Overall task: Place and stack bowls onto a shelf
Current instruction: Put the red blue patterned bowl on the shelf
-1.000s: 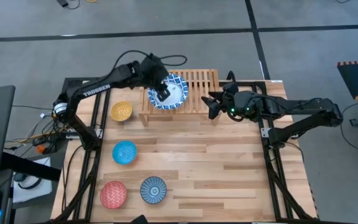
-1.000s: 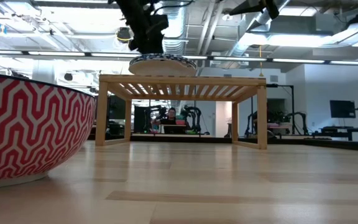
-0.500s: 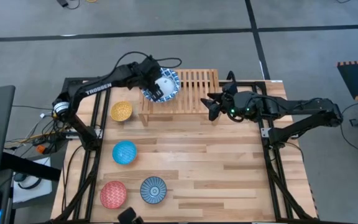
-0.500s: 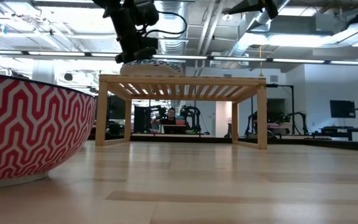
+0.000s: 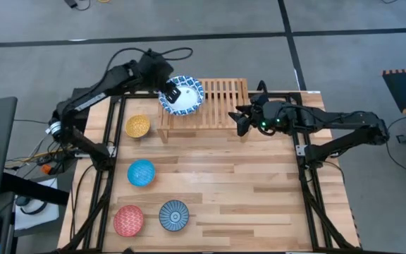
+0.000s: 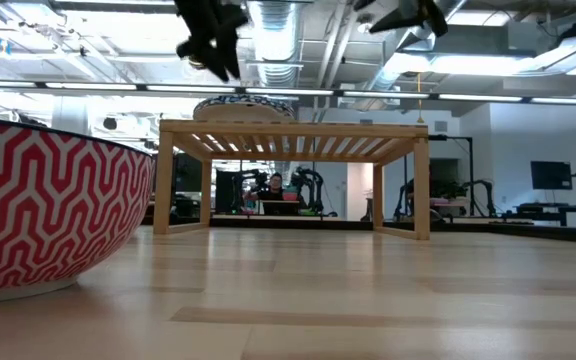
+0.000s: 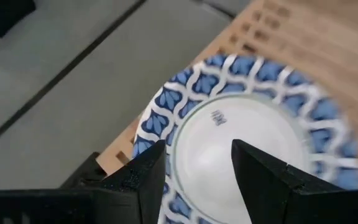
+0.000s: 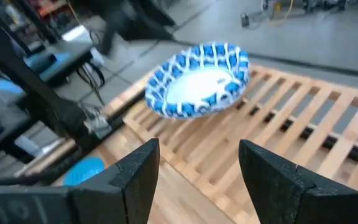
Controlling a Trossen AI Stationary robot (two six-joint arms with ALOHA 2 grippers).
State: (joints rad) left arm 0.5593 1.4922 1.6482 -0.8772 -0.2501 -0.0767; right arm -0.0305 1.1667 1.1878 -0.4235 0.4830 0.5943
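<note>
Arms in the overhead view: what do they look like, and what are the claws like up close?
Both arms are dark, slim and jointed. The left arm trails a black cable that loops above its wrist. The right arm shows a small green light near its wrist. The left claw and right claw each have two broad, flat, matte black fingers.

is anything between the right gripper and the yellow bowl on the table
Yes. The shelf, with the blue-rimmed white bowl on its left end, stands between the right gripper and the yellow bowl in the overhead view.
</note>
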